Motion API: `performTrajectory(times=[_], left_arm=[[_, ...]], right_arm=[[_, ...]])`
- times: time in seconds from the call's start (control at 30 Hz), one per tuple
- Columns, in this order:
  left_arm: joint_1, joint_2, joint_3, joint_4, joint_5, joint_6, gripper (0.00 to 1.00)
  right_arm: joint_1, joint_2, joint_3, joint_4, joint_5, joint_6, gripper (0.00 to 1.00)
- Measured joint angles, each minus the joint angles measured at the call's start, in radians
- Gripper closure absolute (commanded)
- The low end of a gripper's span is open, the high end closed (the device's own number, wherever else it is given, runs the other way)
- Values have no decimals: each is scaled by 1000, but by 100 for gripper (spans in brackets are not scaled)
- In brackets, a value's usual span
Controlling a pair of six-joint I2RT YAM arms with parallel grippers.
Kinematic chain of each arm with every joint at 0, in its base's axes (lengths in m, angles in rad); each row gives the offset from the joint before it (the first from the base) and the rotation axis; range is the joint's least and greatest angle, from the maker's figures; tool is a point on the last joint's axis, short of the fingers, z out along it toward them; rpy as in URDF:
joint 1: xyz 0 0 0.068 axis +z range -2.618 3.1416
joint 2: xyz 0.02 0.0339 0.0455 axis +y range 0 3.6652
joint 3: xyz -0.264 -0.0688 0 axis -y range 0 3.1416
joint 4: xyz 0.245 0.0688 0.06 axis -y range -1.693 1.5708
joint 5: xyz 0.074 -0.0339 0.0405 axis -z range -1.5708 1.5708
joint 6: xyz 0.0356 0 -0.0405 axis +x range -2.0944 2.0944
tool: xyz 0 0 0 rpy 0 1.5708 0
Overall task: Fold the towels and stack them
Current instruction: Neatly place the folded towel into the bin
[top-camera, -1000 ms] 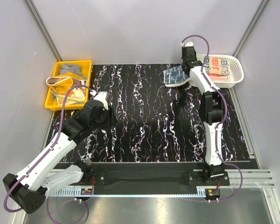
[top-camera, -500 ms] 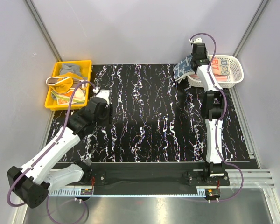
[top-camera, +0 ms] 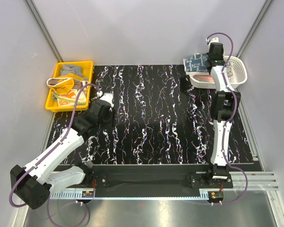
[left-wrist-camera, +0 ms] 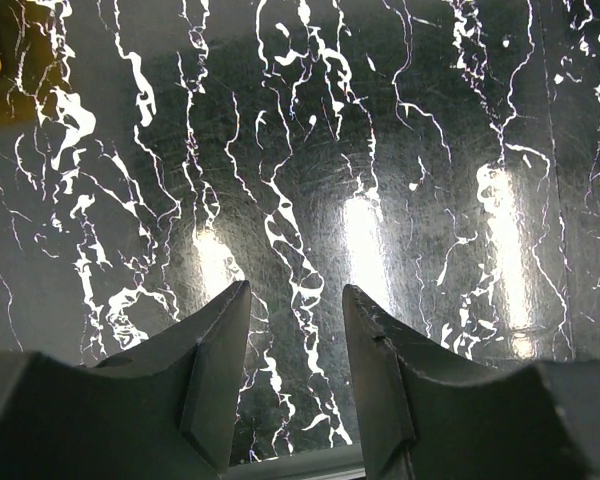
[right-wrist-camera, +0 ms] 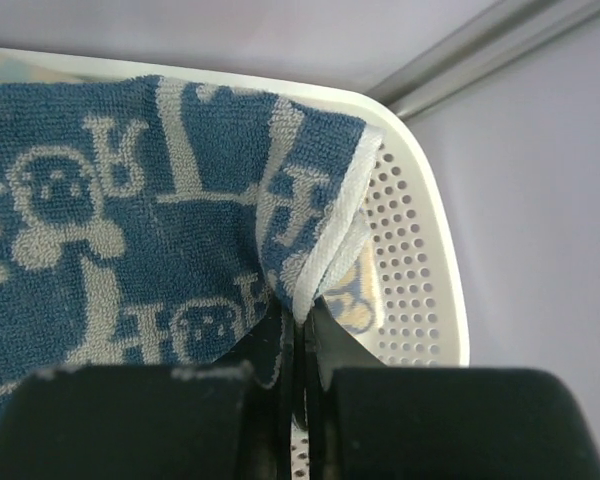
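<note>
glossy veined table (top-camera: 156, 123), left tool (left-wrist-camera: 295, 290) agape, right tool (right-wrist-camera: 302, 332) tight on terry navy towel (right-wrist-camera: 130, 220)

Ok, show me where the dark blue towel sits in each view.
Top external: the dark blue towel is at the upper right, over the left end of the white basket.
Left wrist: not in it; that camera looks at the black table.
Right wrist: it fills the left and centre, one corner pinched in the right gripper.
Shared landmark: the white basket, at the right of the right wrist view.
</note>
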Motion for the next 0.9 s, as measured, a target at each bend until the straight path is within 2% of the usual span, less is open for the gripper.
performTrajectory(times=[0.27, 0.43, 0.47, 0.5, 0.53, 0.6, 0.63, 0.7, 0.73, 0.9], left_arm=[[0, 14, -1, 13, 18, 0, 54], [0, 32, -1, 13, 26, 0, 54], [0, 34, -1, 14, 27, 0, 54], [0, 34, -1, 14, 27, 0, 54], [0, 34, -1, 14, 27, 0, 54], [0, 34, -1, 14, 27, 0, 53], [0, 34, -1, 14, 27, 0, 53], [0, 34, -1, 14, 27, 0, 53], [0, 34, -1, 14, 27, 0, 53], [0, 34, -1, 14, 27, 3, 53]], right_arm=[[-92, 0, 3, 0, -79, 50, 100], [-116, 0, 2, 1, -123, 92, 85], [-118, 0, 0, 0, -132, 100, 81], [-120, 0, 0, 0, -143, 108, 73], [-121, 0, 0, 0, -148, 121, 55], [-124, 0, -1, 0, -158, 149, 35], [-126, 0, -1, -1, -164, 160, 20], [-127, 0, 0, -8, -178, 189, 6], [-127, 0, 3, -20, -185, 203, 0], [-127, -15, 41, -134, -226, 320, 0]])
